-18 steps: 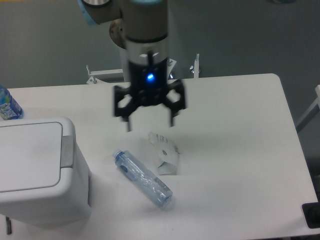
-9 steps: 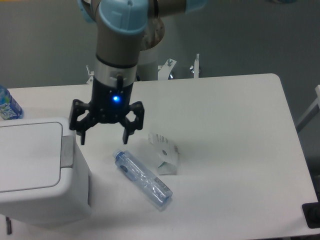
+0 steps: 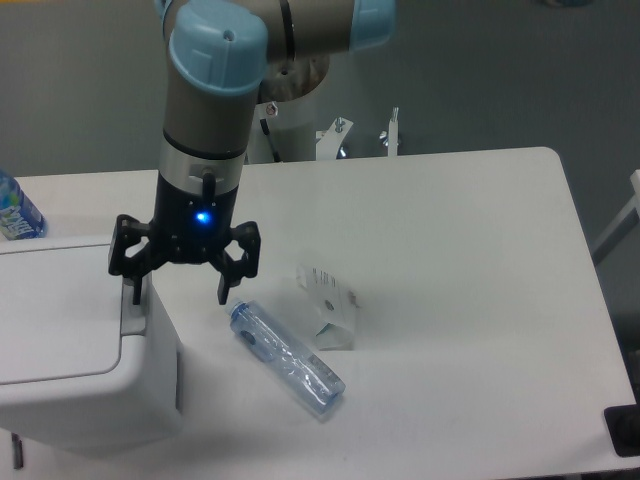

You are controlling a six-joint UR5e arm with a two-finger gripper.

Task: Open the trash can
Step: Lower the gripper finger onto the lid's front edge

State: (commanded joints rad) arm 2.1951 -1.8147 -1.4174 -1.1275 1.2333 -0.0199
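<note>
The trash can (image 3: 70,340) is a large boxy white bin at the left front of the table, its flat lid down. A grey push-bar strip (image 3: 133,312) runs along the lid's right edge. My gripper (image 3: 180,296) is open and empty, pointing down over the can's right edge. One finger (image 3: 135,288) is right at the grey strip; I cannot tell if it touches. The other finger (image 3: 224,287) hangs over the table beside the can.
A clear plastic bottle (image 3: 286,358) lies on its side right of the can. A crumpled white paper carton (image 3: 330,305) lies just beyond it. A blue-labelled bottle (image 3: 15,210) stands at the far left edge. The table's right edge runs down at the right.
My gripper has moved left and lower, from over the table's middle to the trash can's right edge. It stayed open. The can, bottle and carton have not moved.
</note>
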